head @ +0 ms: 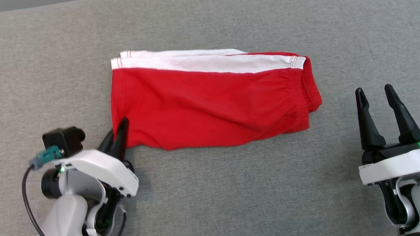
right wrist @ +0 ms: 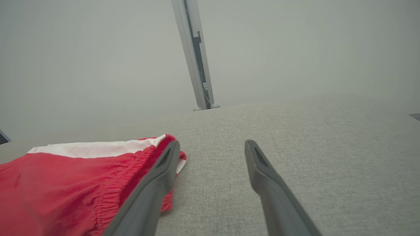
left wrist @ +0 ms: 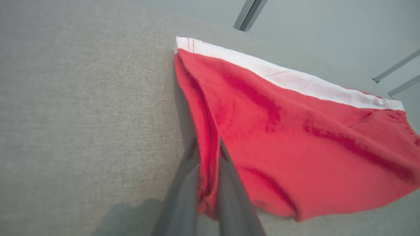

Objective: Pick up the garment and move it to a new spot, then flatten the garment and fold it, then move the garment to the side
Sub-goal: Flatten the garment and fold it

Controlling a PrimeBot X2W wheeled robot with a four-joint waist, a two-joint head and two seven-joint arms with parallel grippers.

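A: Where are the shorts (head: 209, 107)?

B: Flat in the middle of the grey worktop (head: 236, 196). They look doubled over, with the white stripe (head: 206, 64) along the far edge and the waistband (head: 299, 94) to the right.

A: And the hands?

B: The left hand (head: 118, 129) is pinched tight on the near left corner. In its wrist view, red cloth sits bunched between the fingers (left wrist: 182, 196). The right hand (head: 375, 93) is spread wide just right of the waistband, holding nothing and apart from the cloth.

A: So what's the step?

B: I'd judge another fold, or the shift to the side. Either way, one corner won't do. Pulled from the left alone, the layers would likely slide apart and the fold would open.

A: How to do it well, then?

B: Bring the right hand in low onto the near waistband corner, catch both layers, then close. Lift both corners together, only a little, with the edge between them taut, and lay it down evenly.
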